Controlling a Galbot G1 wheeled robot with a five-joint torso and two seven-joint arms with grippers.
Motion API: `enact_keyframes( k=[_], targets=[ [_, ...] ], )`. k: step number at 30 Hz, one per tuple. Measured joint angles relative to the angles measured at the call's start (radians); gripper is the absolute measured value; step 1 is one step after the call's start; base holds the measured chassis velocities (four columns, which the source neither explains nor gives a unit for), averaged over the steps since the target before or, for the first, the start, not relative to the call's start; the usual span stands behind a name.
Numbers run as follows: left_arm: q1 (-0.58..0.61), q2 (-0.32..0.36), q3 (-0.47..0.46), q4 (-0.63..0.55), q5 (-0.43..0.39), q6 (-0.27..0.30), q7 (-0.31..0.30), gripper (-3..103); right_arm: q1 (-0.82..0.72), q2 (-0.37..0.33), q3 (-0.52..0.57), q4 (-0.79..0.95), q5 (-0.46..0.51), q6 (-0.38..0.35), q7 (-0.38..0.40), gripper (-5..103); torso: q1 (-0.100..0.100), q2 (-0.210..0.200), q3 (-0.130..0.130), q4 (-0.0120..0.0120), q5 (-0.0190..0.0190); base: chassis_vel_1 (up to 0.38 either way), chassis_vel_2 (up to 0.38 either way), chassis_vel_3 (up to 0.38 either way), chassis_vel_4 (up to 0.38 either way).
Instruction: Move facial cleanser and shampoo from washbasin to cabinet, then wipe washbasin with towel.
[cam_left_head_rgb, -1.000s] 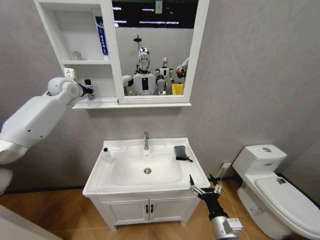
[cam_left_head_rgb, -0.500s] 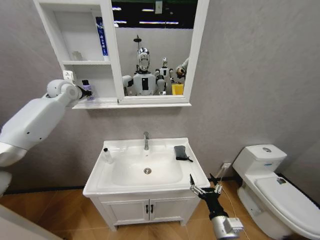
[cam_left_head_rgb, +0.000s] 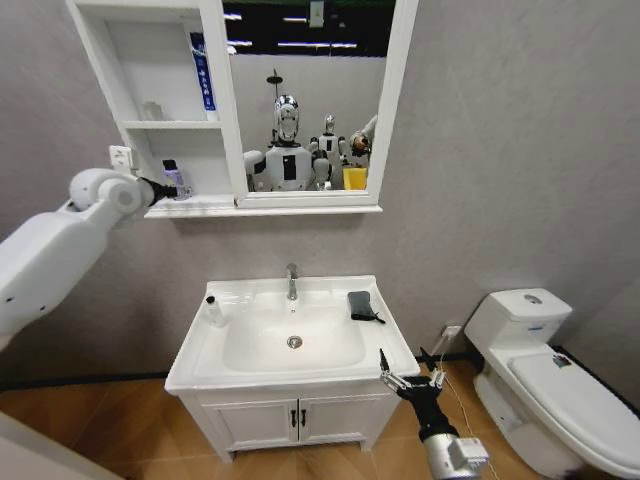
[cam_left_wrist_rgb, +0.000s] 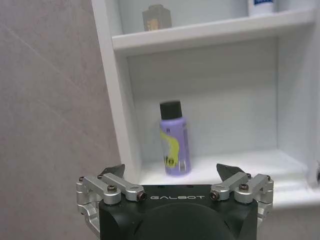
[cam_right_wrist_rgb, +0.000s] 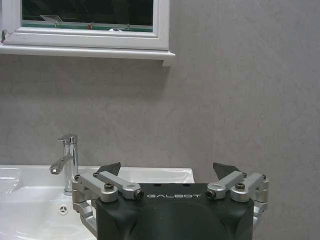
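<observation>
toilet (cam_left_head_rgb: 560, 375) right, lid shut | vanity (cam_left_head_rgb: 295, 420) doors shut

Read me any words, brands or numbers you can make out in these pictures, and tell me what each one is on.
"GALBOT": on the black body of the left gripper.
"GALBOT": on the black body of the right gripper.
Purple bottle on the cabinet's lowest shelf: yellow label, print too blurred to read.
Blue-and-white tube on the top shelf: lettering too small to read.
</observation>
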Motion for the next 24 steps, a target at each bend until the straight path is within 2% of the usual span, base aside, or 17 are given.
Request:
enact_keyframes(
  k=[1, 2, 3, 6, 7, 9, 12, 14, 15, 17, 18, 20, 24],
  targets=[
    [0.0, 0.0, 0.0, 0.0, 0.0, 0.0, 0.0, 100, 0.0, 0.0, 0.0, 0.0, 0.0, 0.0, 0.0, 100, 0.0, 0.0, 0.0, 0.0, 0.0, 0.0, 0.0, 0.0, 0.0],
    [0.092, 0.065, -0.044, -0.084, -0.004, -0.024, 0.011, 100, -0.001, 0.002, -0.003, 0.0, -0.004, 0.001, 0.0, 100, 0.0, 0.0, 0.0, 0.0001, -0.0013, 0.0, 0.0, 0.0, 0.0],
    [0.168, 0.121, -0.071, -0.148, -0.003, -0.049, 0.031, 100, -0.008, 0.011, -0.003, 0.001, -0.011, 0.005, -0.001, 100, 0.0, 0.0, 0.0, 0.0003, 0.0003, 0.0, 0.0, 0.0, 0.0],
    [0.197, 0.136, -0.075, -0.172, 0.004, -0.063, 0.043, 100, -0.014, 0.019, -0.002, 0.004, -0.017, 0.008, -0.001, 100, 0.0, 0.0, 0.0, 0.0, 0.0008, 0.0, 0.0, 0.0, 0.0],
    [0.238, 0.139, -0.083, -0.196, 0.013, -0.083, 0.049, 100, -0.02, 0.035, 0.001, 0.008, -0.025, 0.011, 0.0, 100, 0.0, 0.0, 0.0, -0.0009, -0.0003, 0.0, 0.0, 0.0, 0.0],
    [0.35, 0.112, -0.104, -0.229, 0.04, -0.144, 0.045, 100, -0.026, 0.052, 0.004, 0.012, -0.036, 0.014, 0.001, 100, 0.0, 0.0, 0.0, -0.0016, 0.0006, 0.0, 0.0, 0.0, 0.0],
    [0.42, 0.091, -0.119, -0.244, 0.07, -0.163, 0.043, 100, -0.03, 0.058, 0.006, 0.013, -0.041, 0.017, 0.002, 100, 0.0, 0.0, 0.0, -0.0015, 0.0, 0.0, 0.0, 0.0, 0.0],
    [0.597, 0.029, -0.159, -0.257, 0.184, -0.22, 0.045, 100, -0.032, 0.06, 0.015, 0.011, -0.043, 0.022, 0.008, 100, 0.0, 0.0, 0.0, -0.0011, 0.0003, 0.0, 0.0, 0.0, 0.0],
    [0.597, 0.029, -0.159, -0.257, 0.184, -0.22, 0.045, 100, -0.032, 0.06, 0.015, 0.011, -0.043, 0.022, 0.008, 100, 0.0, 0.0, 0.0, -0.0011, 0.0003, 0.0, 0.0, 0.0, 0.0],
    [0.724, -0.023, -0.206, -0.247, 0.276, -0.266, 0.052, 100, -0.03, 0.057, 0.017, 0.003, -0.042, 0.022, 0.012, 100, 0.0, 0.0, 0.0, -0.0009, -0.0003, 0.0, 0.0, 0.0, 0.0],
    [0.724, -0.023, -0.206, -0.247, 0.276, -0.266, 0.052, 100, -0.03, 0.057, 0.017, 0.003, -0.042, 0.022, 0.012, 100, 0.0, 0.0, 0.0, -0.0009, -0.0003, 0.0, 0.0, 0.0, 0.0],
    [0.866, -0.101, -0.257, -0.212, 0.376, -0.329, 0.064, 100, -0.03, 0.055, 0.017, -0.007, -0.042, 0.022, 0.013, 100, 0.0, 0.0, 0.0, -0.0004, -0.0003, 0.0, 0.0, 0.0, 0.0],
    [0.921, -0.178, -0.289, -0.141, 0.457, -0.386, 0.073, 100, -0.026, 0.051, 0.018, -0.025, -0.042, 0.023, 0.014, 100, 0.0, 0.0, 0.0, -0.0007, -0.0002, 0.0, 0.0, 0.0, 0.0]
  ],
)
